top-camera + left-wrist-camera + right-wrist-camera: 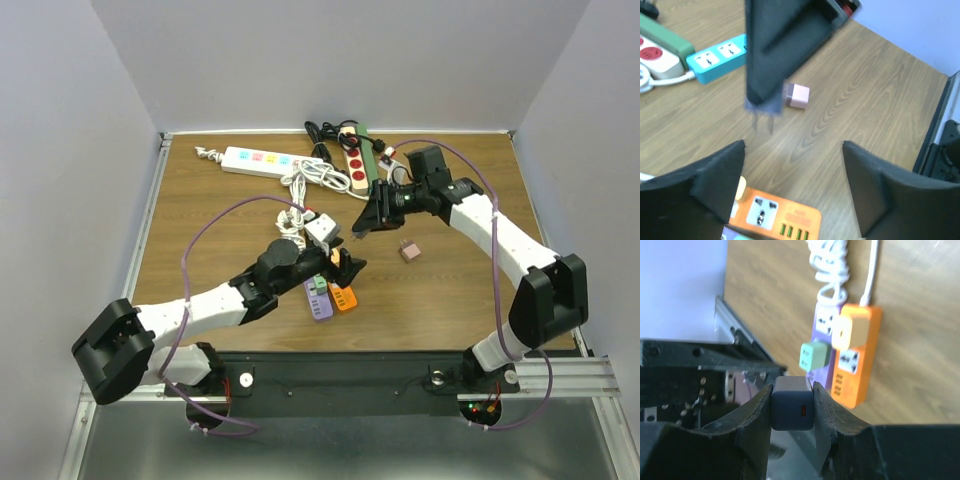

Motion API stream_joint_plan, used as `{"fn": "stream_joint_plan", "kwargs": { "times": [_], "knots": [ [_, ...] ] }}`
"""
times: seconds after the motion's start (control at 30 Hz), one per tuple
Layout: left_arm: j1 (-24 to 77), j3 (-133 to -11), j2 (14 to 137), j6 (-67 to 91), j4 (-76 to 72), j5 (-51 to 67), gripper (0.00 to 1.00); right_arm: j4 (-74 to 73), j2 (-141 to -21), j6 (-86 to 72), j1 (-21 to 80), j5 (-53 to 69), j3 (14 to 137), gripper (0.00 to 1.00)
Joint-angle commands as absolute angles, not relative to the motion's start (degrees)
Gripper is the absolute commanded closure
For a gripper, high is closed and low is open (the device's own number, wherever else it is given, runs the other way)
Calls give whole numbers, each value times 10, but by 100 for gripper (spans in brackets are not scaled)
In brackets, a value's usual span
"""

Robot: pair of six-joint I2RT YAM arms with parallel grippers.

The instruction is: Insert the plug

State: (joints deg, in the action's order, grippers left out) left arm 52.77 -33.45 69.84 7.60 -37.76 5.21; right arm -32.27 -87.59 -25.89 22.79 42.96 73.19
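Right gripper (pixel 791 390): pressed in on a dark blue plug (pixel 792 412), pinching it flat between both fingers. Hangs clear of the wooden table (pixel 480 300), with the prongs (pixel 771 122) pointing down, blurred in the left wrist view.

Left gripper (pixel 792 150): spread wide, gripping nothing. Hovers low over the far end of the orange power strip (pixel 785 217), just short of the held plug.

Beside the orange strip, touching along its length: a purple power strip (pixel 821 322). Seated in the purple one, a green plug (pixel 815 356); on the orange one, a pale orange plug (pixel 847 332). Beyond both, coiled white cables (pixel 832 270).

Alone on bare wood near the right gripper: a small pink plug (pixel 409 250).

Towards the far edge: a white power strip (pixel 258 160), a cream strip with red sockets (pixel 357 165) and a teal strip (pixel 720 57).
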Motion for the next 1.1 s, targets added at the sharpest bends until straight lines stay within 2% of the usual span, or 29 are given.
{"fn": "stream_joint_plan", "kwargs": {
  "times": [0.0,0.17,0.4,0.6,0.83,1.07],
  "knots": [
    [526,-315,646,89,-375,29,4,-300,-901,-240,221,401,786,100],
    [512,-271,606,113,-355,5,1,-299,-933,-229,221,381,824,100],
    [401,-236,553,202,-296,-38,1,-299,-950,-221,292,264,854,100],
    [304,-261,604,259,-237,-9,1,-300,-983,-235,366,137,866,100],
    [251,-258,620,278,-224,-3,1,-301,-1038,-263,433,36,890,100],
    [237,-270,608,256,-204,-11,1,-345,-1100,-271,462,-15,958,100]
  ]
}}
